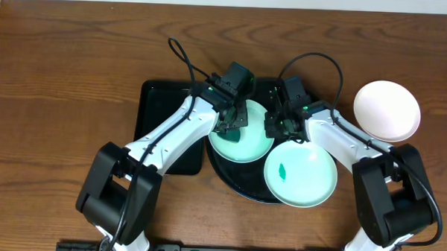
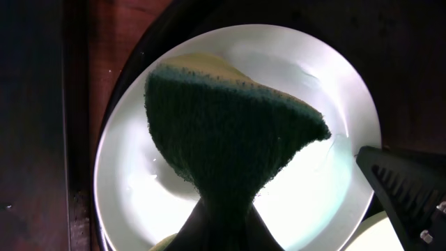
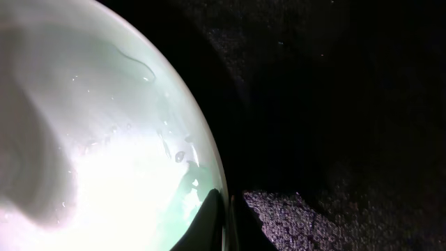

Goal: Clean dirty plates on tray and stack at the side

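Left claw [image 1: 230,120] around sponge [image 2: 230,132], clearest wrist-side

No legible text, labels or numbers anywhere

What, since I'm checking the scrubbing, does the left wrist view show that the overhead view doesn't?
Only left wrist: the green sponge close up, its dark face fanned across the middle of the wiped plate. Only overhead: the white plate out on the table, the smeared plate, the rectangular tray. Both: the wiped plate on the round tray.
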